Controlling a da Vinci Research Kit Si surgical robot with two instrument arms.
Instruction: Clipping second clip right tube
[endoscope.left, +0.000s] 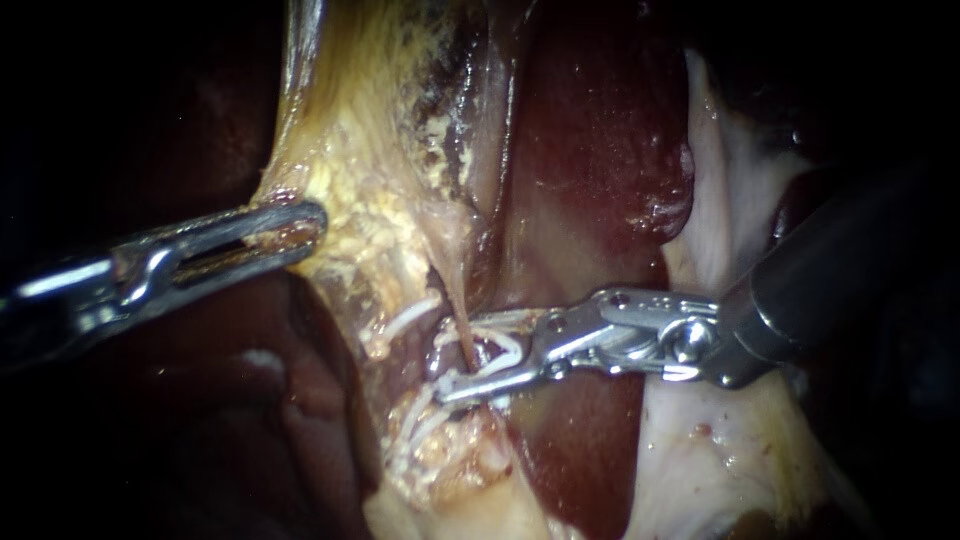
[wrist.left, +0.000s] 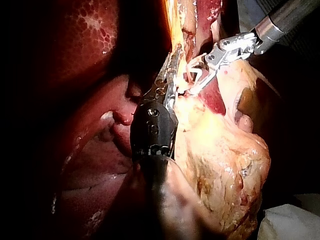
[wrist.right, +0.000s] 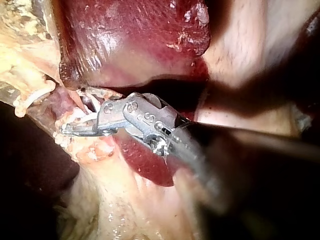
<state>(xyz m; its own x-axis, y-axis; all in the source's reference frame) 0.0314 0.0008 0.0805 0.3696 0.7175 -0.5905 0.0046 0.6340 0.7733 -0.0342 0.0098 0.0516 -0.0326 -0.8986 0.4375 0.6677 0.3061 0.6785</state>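
Observation:
A thin pinkish tube runs down from the yellow fatty tissue of the gallbladder. My right instrument comes in from the right, and its jaws stand open astride this tube, one on each side, carrying a white clip. The right wrist view shows the same jaws reaching into the stringy tissue. My left instrument is shut on the edge of the yellow gallbladder tissue and holds it out to the left. In the left wrist view its jaws are shut on that tissue.
Dark red liver lies behind the tube and under my right instrument. A white clip sits just left of the jaws, with more white strands below. Pale fatty tissue fills the lower right.

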